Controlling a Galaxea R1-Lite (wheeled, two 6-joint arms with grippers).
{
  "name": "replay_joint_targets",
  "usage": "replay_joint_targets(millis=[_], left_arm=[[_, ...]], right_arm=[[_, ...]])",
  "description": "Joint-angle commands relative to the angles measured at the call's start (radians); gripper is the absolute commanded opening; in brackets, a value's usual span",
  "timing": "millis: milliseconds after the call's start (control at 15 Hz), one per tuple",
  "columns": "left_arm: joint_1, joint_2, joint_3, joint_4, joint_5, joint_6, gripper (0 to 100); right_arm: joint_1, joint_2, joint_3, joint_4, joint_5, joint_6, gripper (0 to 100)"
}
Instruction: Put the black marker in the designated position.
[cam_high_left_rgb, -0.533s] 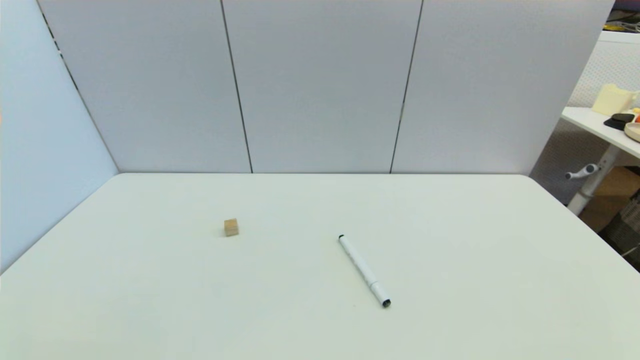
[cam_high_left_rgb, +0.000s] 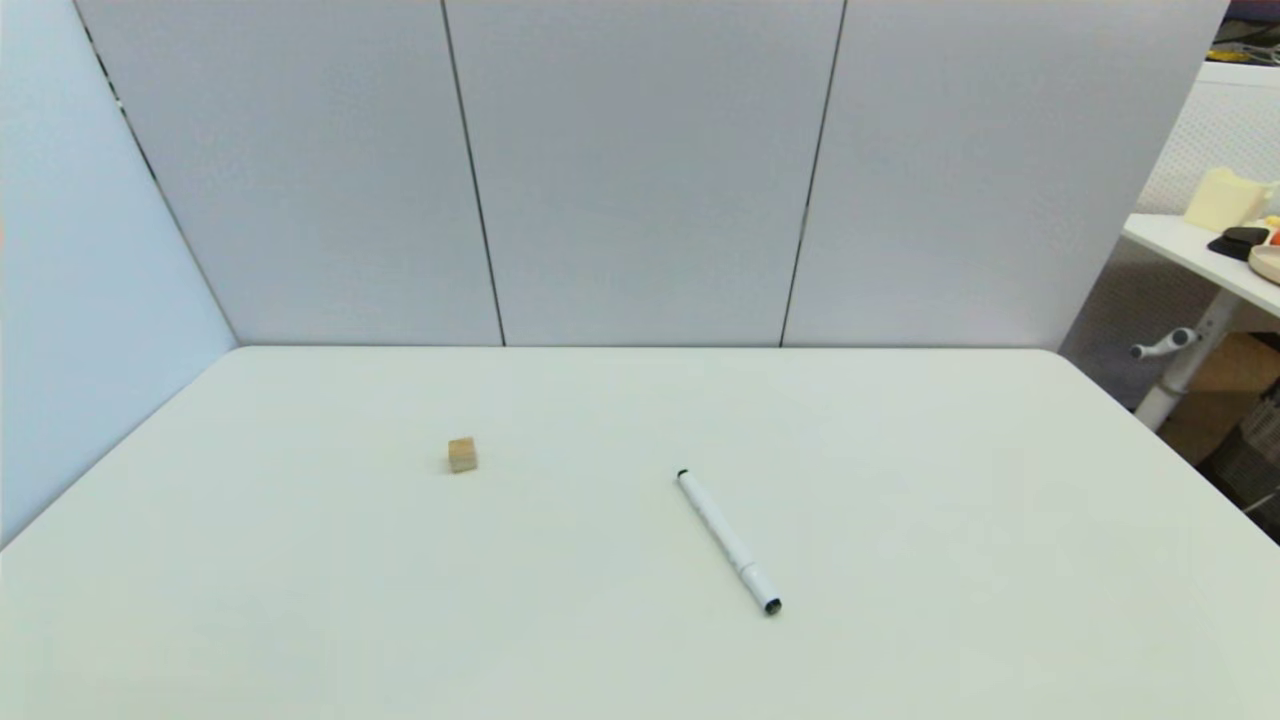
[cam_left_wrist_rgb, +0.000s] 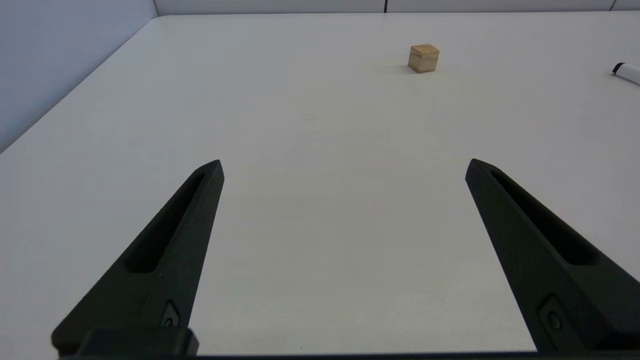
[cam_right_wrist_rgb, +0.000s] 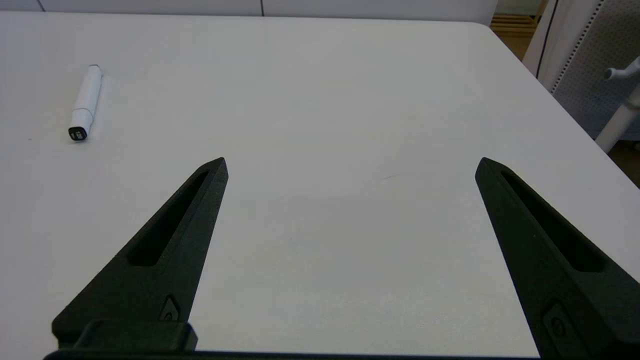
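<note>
The black marker (cam_high_left_rgb: 728, 541), a slim white-barrelled pen, lies flat on the white table (cam_high_left_rgb: 900, 450) right of centre, small black tip pointing to the back, dark cap end to the front. In the right wrist view the black marker (cam_right_wrist_rgb: 84, 102) shows off to one side; in the left wrist view only the tip end of the black marker (cam_left_wrist_rgb: 627, 72) shows. Neither arm appears in the head view. My left gripper (cam_left_wrist_rgb: 344, 165) is open over bare table. My right gripper (cam_right_wrist_rgb: 350, 164) is open too, holding nothing.
A small tan wooden cube (cam_high_left_rgb: 462, 454) stands left of centre, also seen as the cube (cam_left_wrist_rgb: 423, 58) ahead of the left gripper. Grey panels wall the back and left. Past the table's right edge stands another table (cam_high_left_rgb: 1200, 250) with items.
</note>
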Motion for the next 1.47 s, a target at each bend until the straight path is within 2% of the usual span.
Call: replay_joint_targets(millis=[67,533,733,933,1067,1333,1467], left_arm=[[0.0,0.0,0.0,0.0,0.0,0.0,100],[0.0,0.0,0.0,-0.003,0.024,-0.032,100],[-0.002,0.004,-0.032,0.017,0.017,-0.003,100],[-0.003,0.184,-0.279,0.201,-0.065,0.098,100],[-0.02,0.388,-0.46,0.27,-0.118,0.177,100],[-0.107,0.848,-0.805,0.409,-0.158,0.39,100],[-0.198,1.017,-0.939,0.483,-0.166,0.391,100]], right_arm=[[0.0,0.001,0.0,0.0,0.0,0.0,100],[0.0,0.001,0.0,0.0,0.0,0.0,100],[0.0,0.001,0.0,0.0,0.0,0.0,100],[0.0,0.001,0.0,0.0,0.0,0.0,100],[0.0,0.001,0.0,0.0,0.0,0.0,100],[0.0,0.001,0.0,0.0,0.0,0.0,100],[0.0,0.001,0.0,0.0,0.0,0.0,100]])
